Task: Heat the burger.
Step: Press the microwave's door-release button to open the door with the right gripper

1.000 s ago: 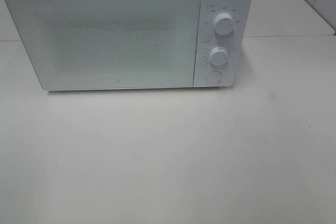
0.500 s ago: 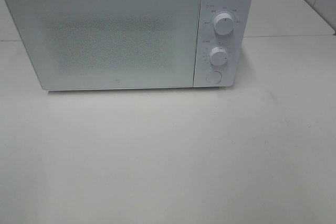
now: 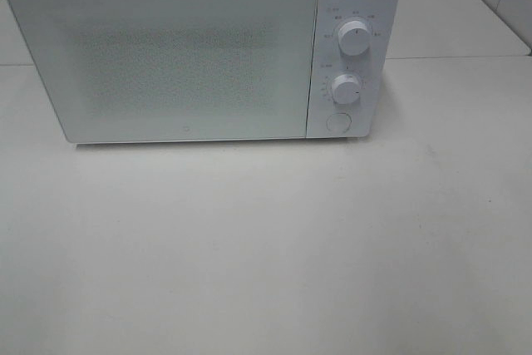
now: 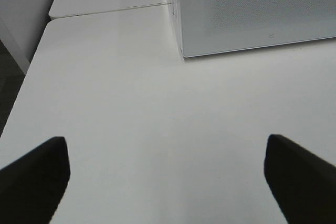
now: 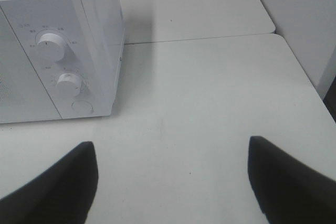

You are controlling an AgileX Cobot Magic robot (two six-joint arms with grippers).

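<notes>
The burger is out of view in every frame. A white microwave stands at the back of the white table with its door shut; its frosted door hides the inside. It also shows as the microwave and the microwave. My left gripper hangs open over bare table, off the microwave's left front corner, nothing between its dark fingers. My right gripper is open too, over bare table to the right of the control panel. Neither gripper shows in the exterior high view.
The panel carries two white knobs and a round button. A second table adjoins behind. The table's left edge drops to dark floor, and a wall stands past its right edge.
</notes>
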